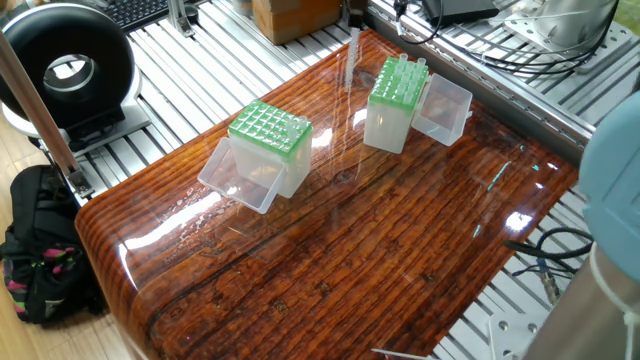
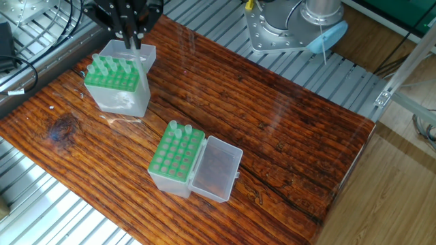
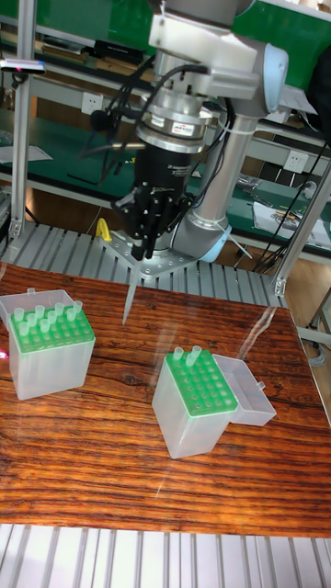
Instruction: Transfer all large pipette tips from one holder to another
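Tall fixed view: the black two-finger tool (image 3: pixel 145 246) hangs above the glossy reddish wooden worktop (image 3: pixel 138 469), its fingers pinching the top of one slim clear plastic pipette tip (image 3: pixel 130 292), which points down, slightly tilted, in the air behind the left green-topped translucent box (image 3: pixel 44 343). That box carries many more clear tips (image 3: pixel 41 319) standing upright in its grid. Well apart to the right, the second green-topped box (image 3: pixel 197 401), hinged clear lid (image 3: pixel 249 394) open beside it, has two tips (image 3: pixel 187 356) in its back row.
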Controlling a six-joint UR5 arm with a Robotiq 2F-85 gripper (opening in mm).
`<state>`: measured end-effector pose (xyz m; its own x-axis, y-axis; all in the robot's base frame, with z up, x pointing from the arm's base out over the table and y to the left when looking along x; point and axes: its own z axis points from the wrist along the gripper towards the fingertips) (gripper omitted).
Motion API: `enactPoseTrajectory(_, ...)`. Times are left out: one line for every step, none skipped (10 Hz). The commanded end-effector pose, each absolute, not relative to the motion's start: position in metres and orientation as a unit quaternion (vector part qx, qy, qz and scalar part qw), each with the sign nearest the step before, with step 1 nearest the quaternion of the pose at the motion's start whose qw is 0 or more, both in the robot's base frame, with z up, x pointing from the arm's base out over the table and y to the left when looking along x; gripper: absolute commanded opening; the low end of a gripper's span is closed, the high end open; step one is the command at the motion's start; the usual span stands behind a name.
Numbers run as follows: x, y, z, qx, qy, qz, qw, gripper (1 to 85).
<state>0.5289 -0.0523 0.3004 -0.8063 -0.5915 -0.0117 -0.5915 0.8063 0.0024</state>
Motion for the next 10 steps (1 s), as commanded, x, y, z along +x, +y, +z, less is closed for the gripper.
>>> enactPoseTrajectory(0.527, -0.054, 0.300, -0.263, 0.965, 0.007, 0.009, 9.3)
enactPoseTrajectory(0.530, -0.057, 0.299, -0.257, 0.966, -0.001, 0.016, 8.7)
enactPoseTrajectory(0.521, -0.072, 0.293, -0.266, 0.964, -0.004, 0.021, 8.3)
enactPoseTrajectory(0.512, -0.086, 0.290, -0.280, 0.960, 0.013, 0.028, 9.0)
enactPoseTrajectory(0.507, -0.096, 0.292, -0.291, 0.956, 0.017, 0.026, 10.0)
enactPoseTrajectory(0.505, -0.102, 0.291, -0.295, 0.955, 0.016, 0.026, 10.0)
enactPoseTrajectory(0.505, -0.106, 0.290, -0.295, 0.955, 0.015, 0.028, 10.0)
enactPoseTrajectory(0.507, -0.110, 0.292, -0.296, 0.955, 0.011, 0.030, 10.0)
enactPoseTrajectory(0.511, -0.112, 0.293, -0.295, 0.955, 0.009, 0.035, 10.0)
enactPoseTrajectory(0.519, -0.116, 0.293, -0.295, 0.955, 0.000, 0.044, 9.7)
